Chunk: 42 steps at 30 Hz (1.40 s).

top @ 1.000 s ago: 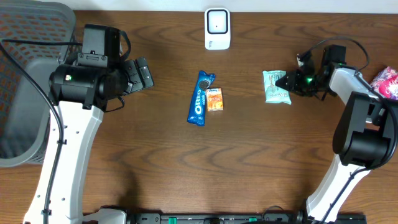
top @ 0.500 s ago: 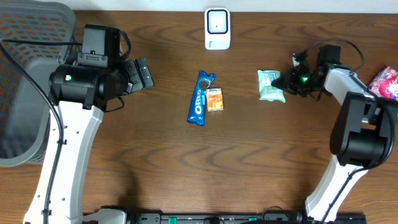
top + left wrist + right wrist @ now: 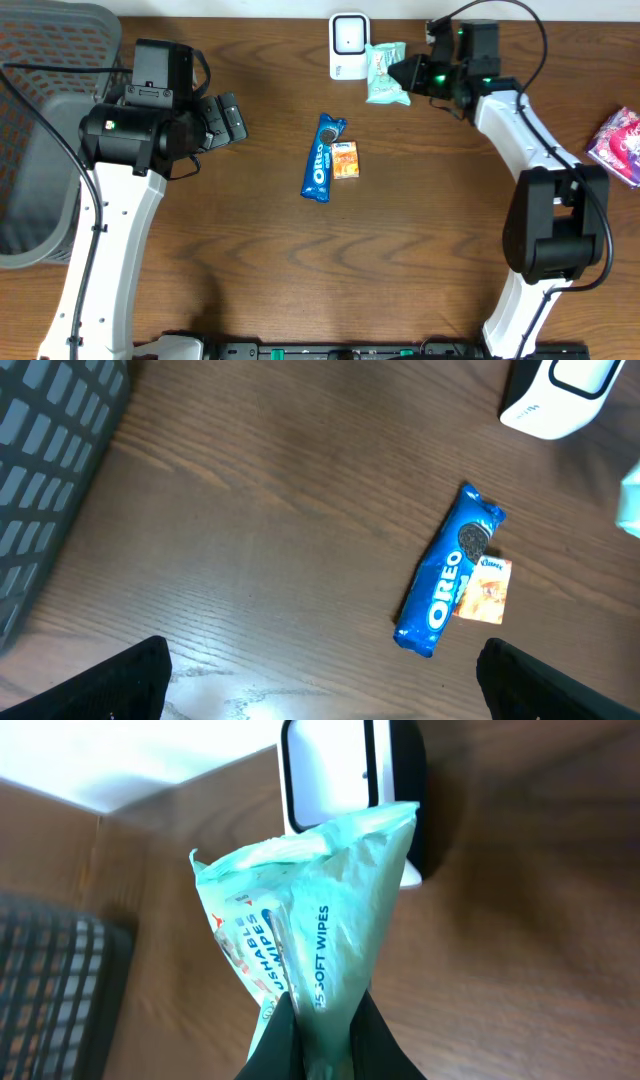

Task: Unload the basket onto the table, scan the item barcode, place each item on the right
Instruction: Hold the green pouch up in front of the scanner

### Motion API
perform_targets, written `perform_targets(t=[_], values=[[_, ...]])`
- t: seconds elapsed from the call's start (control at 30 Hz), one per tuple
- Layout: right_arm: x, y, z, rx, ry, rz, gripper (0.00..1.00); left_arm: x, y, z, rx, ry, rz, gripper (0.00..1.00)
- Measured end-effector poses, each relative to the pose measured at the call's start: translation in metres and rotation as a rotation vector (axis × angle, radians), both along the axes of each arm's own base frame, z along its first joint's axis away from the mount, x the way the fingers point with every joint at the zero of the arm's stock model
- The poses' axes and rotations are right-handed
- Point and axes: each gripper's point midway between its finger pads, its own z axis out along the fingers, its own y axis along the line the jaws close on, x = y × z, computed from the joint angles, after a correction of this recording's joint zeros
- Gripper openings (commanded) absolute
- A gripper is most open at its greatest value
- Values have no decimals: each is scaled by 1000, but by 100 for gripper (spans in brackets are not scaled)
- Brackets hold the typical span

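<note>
carried from the right side of the table (image 3: 450, 230) to its far edge, the wipes packet (image 3: 385, 87) hangs pinched by the middle of one long side in the right gripper (image 3: 409, 76), its length running from far to near, the scanner (image 3: 349, 45) just beside it, while the left gripper (image 3: 231, 118) waits spread wide, well apart.

The right jaws pinch the mint-green wipes pack (image 3: 385, 86) just beside the white scanner (image 3: 349, 45)

the wipes pack (image 3: 300, 940) covers part of the scanner (image 3: 335, 770). far right of the scanner a pink packet (image 3: 622, 140) is cut by the frame edge; far left, the basket (image 3: 60, 40) too.
</note>
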Motion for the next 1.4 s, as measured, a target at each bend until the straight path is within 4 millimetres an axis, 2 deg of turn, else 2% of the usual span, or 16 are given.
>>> perform_targets(t=[0.07,0.17,0.33,0.43,0.57,0.63,0.73,0.83,0.97,1.1,1.17,1.23,1.3,1.33,1.4], values=[[9,7,8,11,-45,-24,1,0,0,0,0,0,0,98],[30,22,41,65,-179,-80,1,0,0,0,0,0,0,98],[41,49,60,108,-240,-188,1,0,0,0,0,0,0,98],[44,66,59,134,-257,-232,1,0,0,0,0,0,0,98],[51,76,30,140,-212,-266,1,0,0,0,0,0,0,98],[56,72,5,120,-166,-290,1,0,0,0,0,0,0,98],[61,63,-19,83,-108,-311,1,0,0,0,0,0,0,98],[64,50,-21,31,-77,-312,1,0,0,0,0,0,0,98],[82,27,15,-10,-108,-316,1,0,0,0,0,0,0,98],[102,-7,67,21,-198,-299,1,0,0,0,0,0,0,98],[107,-23,84,52,-228,-286,1,0,0,0,0,0,0,98],[109,-40,89,67,-229,-290,1,0,0,0,0,0,0,98],[108,-45,85,68,-210,-291,1,0,0,0,0,0,0,98],[107,-43,84,69,-207,-285,1,0,0,0,0,0,0,98],[108,-25,86,78,-227,-256,1,0,0,0,0,0,0,98]])
